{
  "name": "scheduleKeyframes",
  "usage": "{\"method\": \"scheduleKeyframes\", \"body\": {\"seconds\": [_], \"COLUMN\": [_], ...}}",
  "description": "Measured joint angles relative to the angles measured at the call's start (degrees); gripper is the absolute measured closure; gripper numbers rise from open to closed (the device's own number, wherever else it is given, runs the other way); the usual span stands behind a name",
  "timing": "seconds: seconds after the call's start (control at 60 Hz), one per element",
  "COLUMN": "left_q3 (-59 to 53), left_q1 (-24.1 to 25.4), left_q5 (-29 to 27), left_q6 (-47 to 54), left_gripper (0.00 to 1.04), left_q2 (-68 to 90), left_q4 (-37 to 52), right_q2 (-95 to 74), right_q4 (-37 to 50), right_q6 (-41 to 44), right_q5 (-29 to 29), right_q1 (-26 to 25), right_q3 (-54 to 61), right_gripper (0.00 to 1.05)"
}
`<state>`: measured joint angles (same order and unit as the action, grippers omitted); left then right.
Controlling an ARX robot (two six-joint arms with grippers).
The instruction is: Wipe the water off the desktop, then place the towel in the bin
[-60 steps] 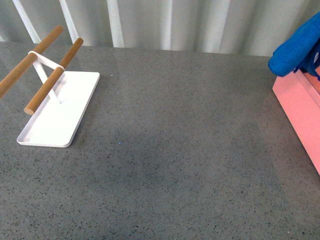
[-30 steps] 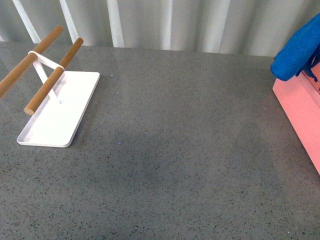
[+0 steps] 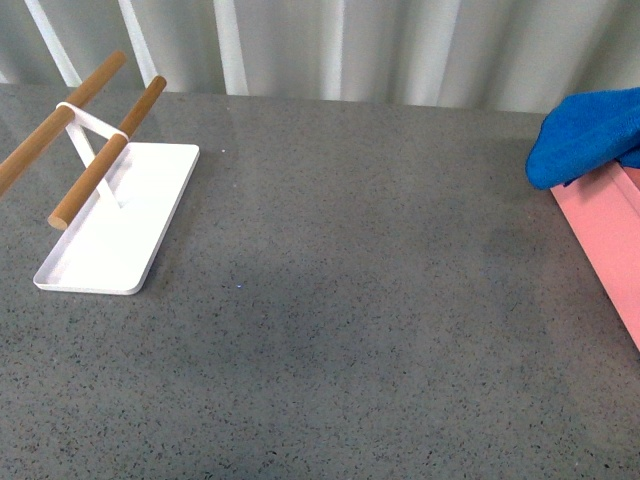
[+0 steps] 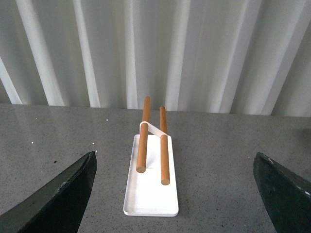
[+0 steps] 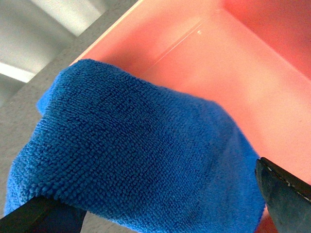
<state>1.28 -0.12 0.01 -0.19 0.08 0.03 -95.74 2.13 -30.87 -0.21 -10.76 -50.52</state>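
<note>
Your right claw (image 5: 160,213) shows only its two dark fingertips at the edges of the right wrist view, spread well apart with the towel (image 5: 136,155) bunched between them; whether they pinch the cloth or have just let it go, you cannot tell from these pictures. Below the towel lies the pink floor of the bin (image 5: 252,63), and in the front view the towel (image 3: 585,145) sits at the bin's (image 3: 605,240) near rim, partly hanging out over the tabletop (image 3: 350,300). Judging by that, you are on the last step, dropping the towel in; the speckled surface shows no plain puddle, though a faint darker patch near the middle may be damp. The next move likely calls for lifting the cloth clear of the rim and carrying it out over the tabletop. Your left claw (image 4: 175,194) stands wide and empty, well apart from the work, facing the white tray (image 4: 150,194) with its two wooden rods (image 4: 142,141). Nothing stands between towel and bin.
</note>
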Motion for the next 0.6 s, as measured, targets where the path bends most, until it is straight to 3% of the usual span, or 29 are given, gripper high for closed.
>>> {"method": "scheduleKeyframes", "body": {"seconds": [0.117, 0.316, 0.433, 0.6], "left_q3": [0.00, 0.00, 0.00, 0.00], "left_q1": [0.00, 0.00, 0.00, 0.00], "left_q5": [-0.02, 0.00, -0.20, 0.00], "left_q6": [0.00, 0.00, -0.02, 0.00], "left_gripper": [0.07, 0.07, 0.07, 0.07], "left_q2": [0.00, 0.00, 0.00, 0.00], "left_q4": [0.00, 0.00, 0.00, 0.00], "right_q2": [4.28, 14.47, 15.02, 19.04], "right_q4": [-2.91, -9.27, -8.68, -7.76], "right_q6": [-3.50, -4.44, -5.40, -5.62], "right_q5": [-3.58, -5.40, -4.57, -2.60], "right_q1": [2.32, 11.04, 9.94, 2.89], "right_q3": [0.35, 8.48, 8.92, 8.55], "right_gripper": [0.07, 0.07, 0.07, 0.07]}}
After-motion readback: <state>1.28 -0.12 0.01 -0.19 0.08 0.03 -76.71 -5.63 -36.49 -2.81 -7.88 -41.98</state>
